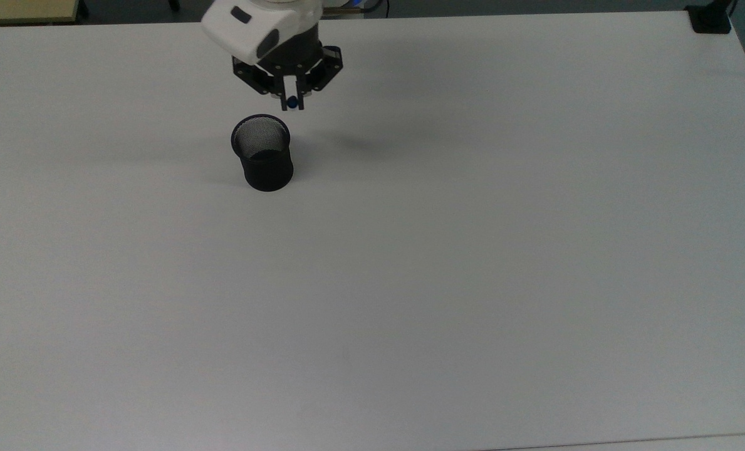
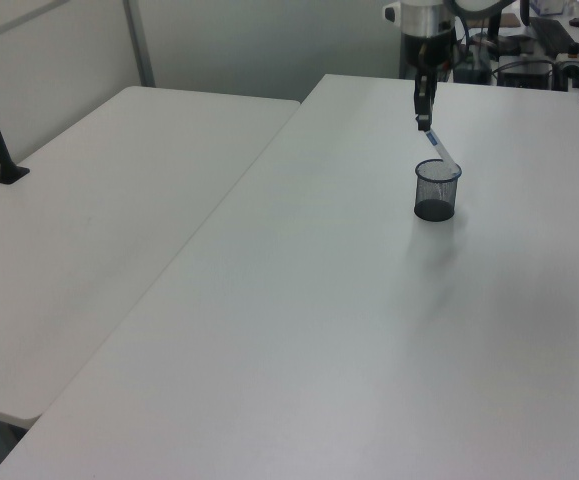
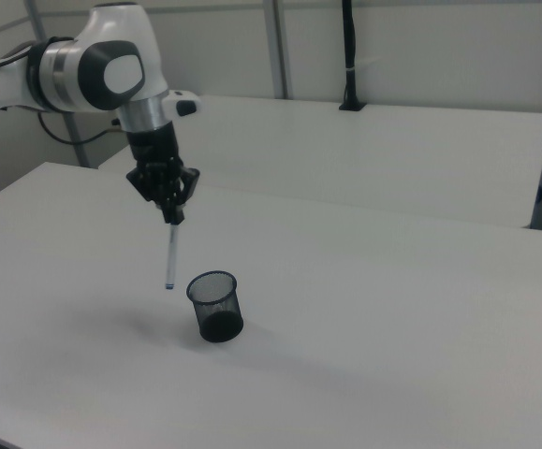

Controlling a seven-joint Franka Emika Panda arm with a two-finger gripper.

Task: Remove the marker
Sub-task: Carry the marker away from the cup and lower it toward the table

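My gripper (image 1: 292, 100) (image 2: 424, 125) (image 3: 171, 219) hangs above the white table, shut on the top end of the marker (image 3: 169, 257). The marker is a slim white pen with a small blue tip, and it hangs almost straight down in the right view. In the left view the marker (image 2: 438, 147) slants down toward the rim of the black mesh cup (image 2: 437, 190). The cup (image 1: 262, 152) (image 3: 215, 306) stands upright. In the right view the marker's lower end hangs in the air at the cup's left, level with its rim. From the top view I see its blue end (image 1: 292, 102) between the fingers.
A second white table (image 2: 99, 220) adjoins this one. A black clamp (image 1: 709, 19) sits at the far right corner in the top view. A black post (image 3: 348, 56) stands on the back table in the right view. Open tabletop (image 1: 472, 250) spreads around the cup.
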